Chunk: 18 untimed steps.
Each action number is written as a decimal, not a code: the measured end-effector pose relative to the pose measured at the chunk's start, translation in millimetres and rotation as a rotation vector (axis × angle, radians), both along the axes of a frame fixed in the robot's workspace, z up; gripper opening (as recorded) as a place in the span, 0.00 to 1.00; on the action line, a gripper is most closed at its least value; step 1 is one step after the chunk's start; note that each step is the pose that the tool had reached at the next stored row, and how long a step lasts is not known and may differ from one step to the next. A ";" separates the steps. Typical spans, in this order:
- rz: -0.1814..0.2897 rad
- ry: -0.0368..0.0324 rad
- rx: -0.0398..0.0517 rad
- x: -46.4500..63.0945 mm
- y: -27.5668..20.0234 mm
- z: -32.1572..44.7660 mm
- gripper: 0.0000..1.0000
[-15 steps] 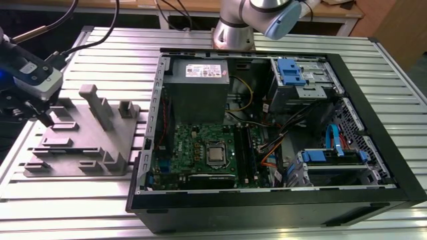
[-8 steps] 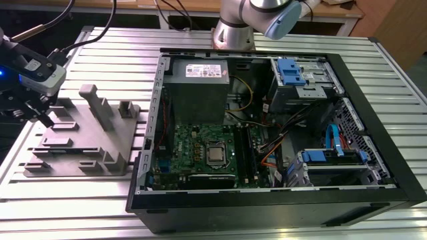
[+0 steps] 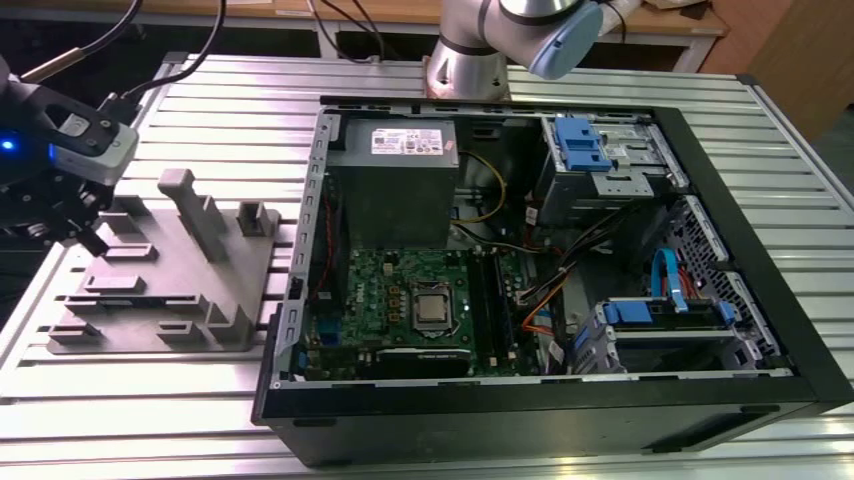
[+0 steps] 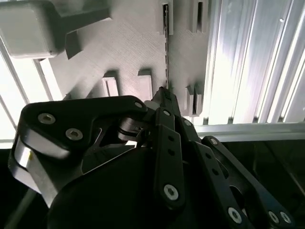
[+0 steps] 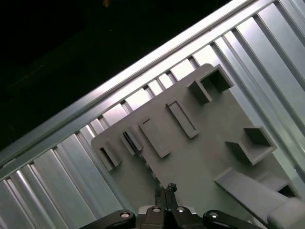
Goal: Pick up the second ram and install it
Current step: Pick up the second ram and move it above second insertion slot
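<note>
On the slatted table [image 3: 240, 85], at the exterior view's left, we see a grey fixture plate [image 3: 147, 300] with 1 tall upright fin [image 3: 194, 215], just beside the open computer case [image 3: 534, 425]. The second ram [image 4: 166, 52] stands on edge in that plate, the fin behind it. The arm [image 3: 60, 140] reaches low over the plate's outer side; the gripper [image 4: 163, 95] points down, its 2 fingers [image 4: 167, 133] closed on nothing.
</note>
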State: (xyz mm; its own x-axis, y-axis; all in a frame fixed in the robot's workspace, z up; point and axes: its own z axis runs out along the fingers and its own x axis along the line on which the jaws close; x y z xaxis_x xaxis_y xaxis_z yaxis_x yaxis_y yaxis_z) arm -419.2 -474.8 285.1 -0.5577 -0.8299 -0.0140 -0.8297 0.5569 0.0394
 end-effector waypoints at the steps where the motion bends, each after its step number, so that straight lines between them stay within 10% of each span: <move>1: 0.015 0.0001 0.0000 0.0 0.0 -0.5 0.07; 18: 0.287 0.0001 -0.0001 0.0 0.0 -9.3 0.07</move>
